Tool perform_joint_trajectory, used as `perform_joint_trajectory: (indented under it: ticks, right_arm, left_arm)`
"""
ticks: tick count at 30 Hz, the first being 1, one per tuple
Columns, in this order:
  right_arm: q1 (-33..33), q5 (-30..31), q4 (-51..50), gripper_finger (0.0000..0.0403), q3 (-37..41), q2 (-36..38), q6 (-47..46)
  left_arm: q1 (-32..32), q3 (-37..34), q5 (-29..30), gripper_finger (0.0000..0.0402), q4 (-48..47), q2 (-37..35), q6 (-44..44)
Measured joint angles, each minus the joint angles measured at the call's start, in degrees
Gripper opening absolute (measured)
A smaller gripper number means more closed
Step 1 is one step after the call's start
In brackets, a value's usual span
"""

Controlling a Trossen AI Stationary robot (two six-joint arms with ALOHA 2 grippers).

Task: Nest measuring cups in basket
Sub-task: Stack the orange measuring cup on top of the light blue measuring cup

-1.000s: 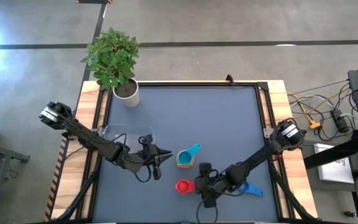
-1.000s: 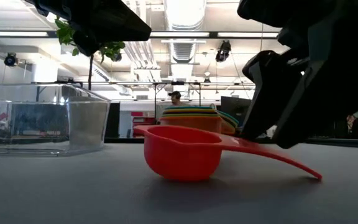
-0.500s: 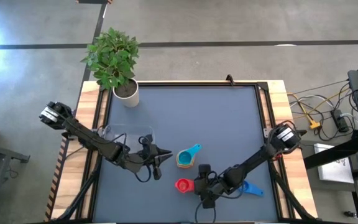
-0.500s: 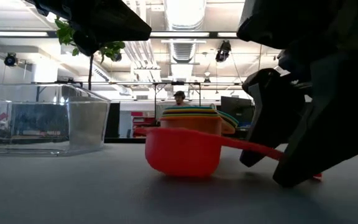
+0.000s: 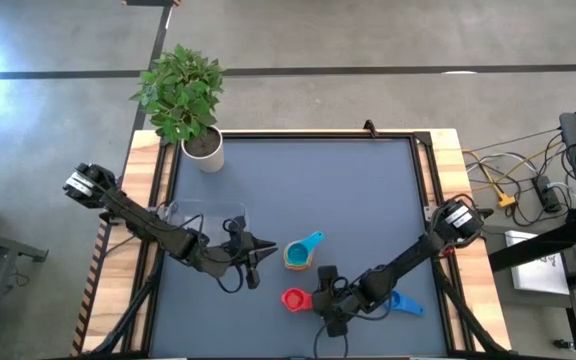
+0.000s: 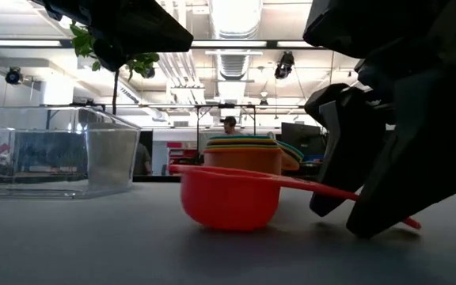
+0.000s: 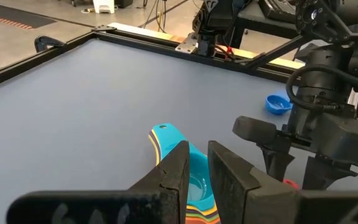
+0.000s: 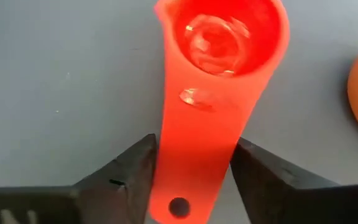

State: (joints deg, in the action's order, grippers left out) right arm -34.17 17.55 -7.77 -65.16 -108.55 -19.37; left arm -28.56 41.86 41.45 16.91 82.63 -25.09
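The red measuring cup (image 5: 293, 298) sits open side up on the table near its near edge, with its handle pointing toward the table's right. My right gripper (image 5: 321, 297) is over that handle, closing on it. A stack of nested cups (image 5: 298, 257), teal on top, stands just beyond it. The blue cup (image 5: 405, 303) lies alone under my right arm. My left gripper (image 5: 271, 245) hovers shut and empty left of the stack, above the table. The clear basket (image 5: 203, 222) lies under my left arm. My right gripper has the red cup's flat handle (image 8: 194, 155) between its two fingers (image 8: 129, 171), one by each long edge. The fingers come from above, slanting down, and stand across the handle near its middle. The bowl (image 6: 229, 202) rests on the table and the handle slopes down to the table.
A potted plant (image 5: 183, 95) stands at the table's far left corner. The table's raised frame (image 5: 423, 180) runs along its edges. Open dark mat lies across the middle and far half. People show in the room behind in the low view.
My right gripper has come down from above the red cup's handle until its fingers stand at table height on either side of it. The red cup has shifted slightly toward the table's left, and its handle end now shows past the fingers.
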Motion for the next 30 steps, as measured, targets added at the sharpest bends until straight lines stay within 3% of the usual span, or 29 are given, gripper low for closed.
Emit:
perform_joint_trajectory:
  ticks: [7, 15, 21, 30]
  right_arm:
    - [0.02, 0.11, -0.22, 0.0128, -0.03, 0.02, 1.74]
    - [0.04, 0.15, -0.37, 0.0148, -0.01, 0.04, 3.55]
    - [0.04, 0.26, -0.42, 0.0133, -0.01, 0.11, 5.19]
    - [0.15, 1.05, -6.38, 0.0142, -1.87, 1.17, 8.01]
  left_arm:
    - [0.0, -0.02, 0.0, 0.0041, -0.02, 0.0, -0.19]
    - [0.07, -0.01, -0.02, 0.0041, -0.04, 0.0, -0.25]
    - [0.09, 0.0, -0.02, 0.0041, -0.09, 0.0, -0.25]
    - [0.07, 0.0, -0.04, 0.0041, -0.04, 0.0, -0.27]
